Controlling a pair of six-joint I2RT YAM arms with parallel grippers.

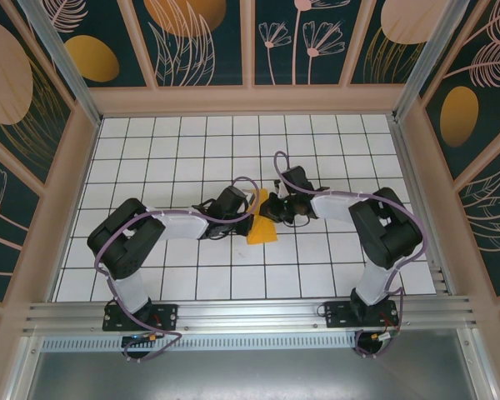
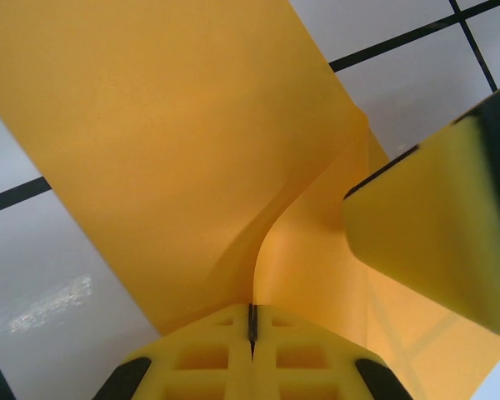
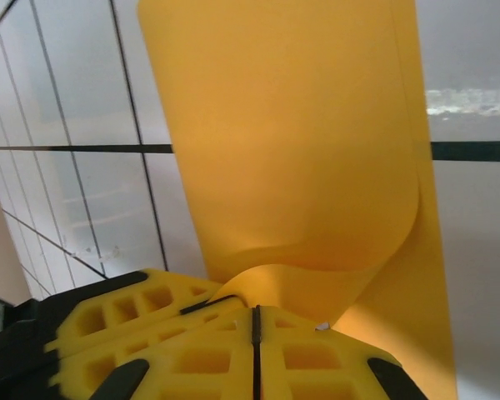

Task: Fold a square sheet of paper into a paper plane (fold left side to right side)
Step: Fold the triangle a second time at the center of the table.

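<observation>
On the table [image 1: 192,158], curled paper [image 1: 262,231] (edges hidden), left jaws closed

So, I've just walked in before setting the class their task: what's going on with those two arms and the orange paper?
Both arms meet over the square sheet of paper. The left gripper is shut on an edge of it and the right gripper is slightly open. The sheet is raised and curls over itself, mid-fold, with no flat crease pressed yet.

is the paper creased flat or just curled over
Just curled over: the square sheet of paper bends over itself in a soft curve, uncreased, its edge running into the shut left gripper.
</observation>
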